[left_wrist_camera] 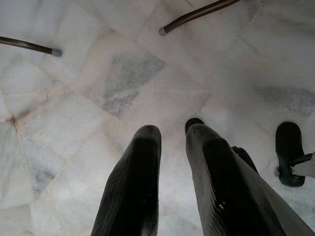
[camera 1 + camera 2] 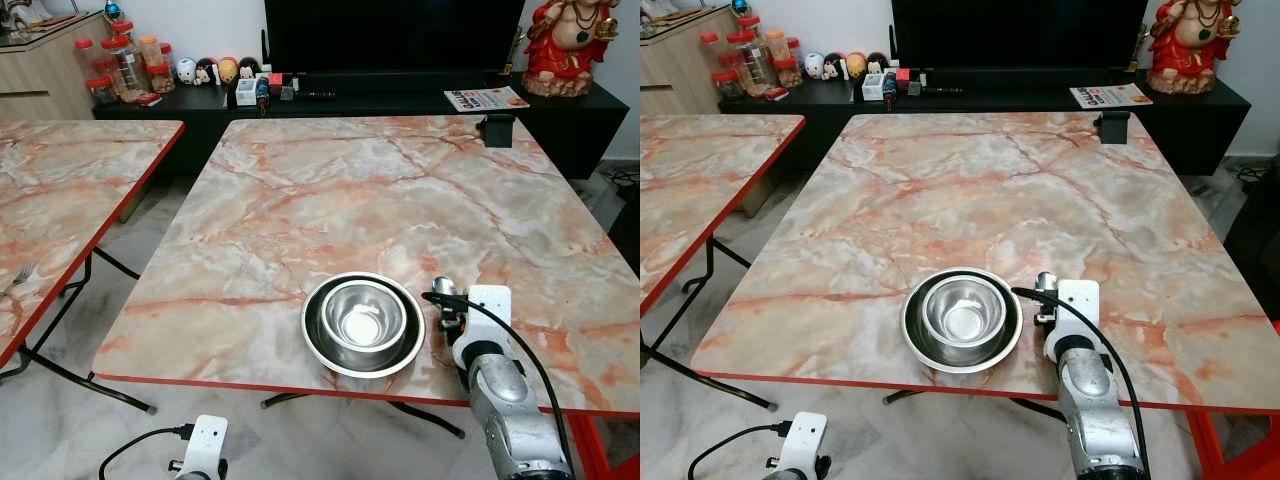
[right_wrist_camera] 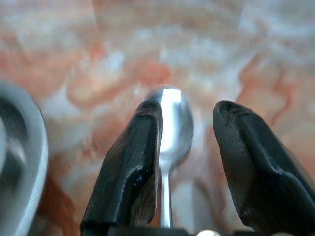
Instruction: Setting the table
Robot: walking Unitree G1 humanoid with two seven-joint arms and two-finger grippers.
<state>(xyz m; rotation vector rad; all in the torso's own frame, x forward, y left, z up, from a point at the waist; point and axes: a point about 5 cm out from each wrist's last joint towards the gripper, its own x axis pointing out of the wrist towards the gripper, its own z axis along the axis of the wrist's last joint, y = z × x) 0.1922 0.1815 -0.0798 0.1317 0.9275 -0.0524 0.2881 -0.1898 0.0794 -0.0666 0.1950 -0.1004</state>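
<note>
My right end effector (image 3: 184,142) is low over the near part of the marble-patterned worktop (image 2: 370,190), just to the right of the dishes. Its two black fingers (image 3: 130,167) stand apart, and a metal spoon (image 3: 170,128) lies between them with its bowl pointing away from my wrist. The spoon's handle runs close along one finger while the other finger is clear of it, so I am released around it rather than clamped. The wrist picture is soft, and I cannot tell for sure whether the spoon rests flat on the marble or touches that nearer finger.

A steel bowl (image 2: 362,322) sits inside a steel plate (image 2: 318,345) near the front edge of the worktop. The plate's rim is just beside my right end effector, and its curved edge shows at the side of my right wrist view.

My left arm hangs idle below the worktop's edge. Its end effector (image 1: 172,135) points down at the pale tiled floor (image 1: 74,123), fingers slightly parted and holding nothing. Two dark table legs (image 1: 197,12) end on the tiles ahead of it.

A second marble worktop (image 2: 60,190) stands to my left. Behind both is a low black cabinet (image 2: 400,95) carrying jars (image 2: 125,60), small figurines (image 2: 215,70) and a red statue (image 2: 572,40).
</note>
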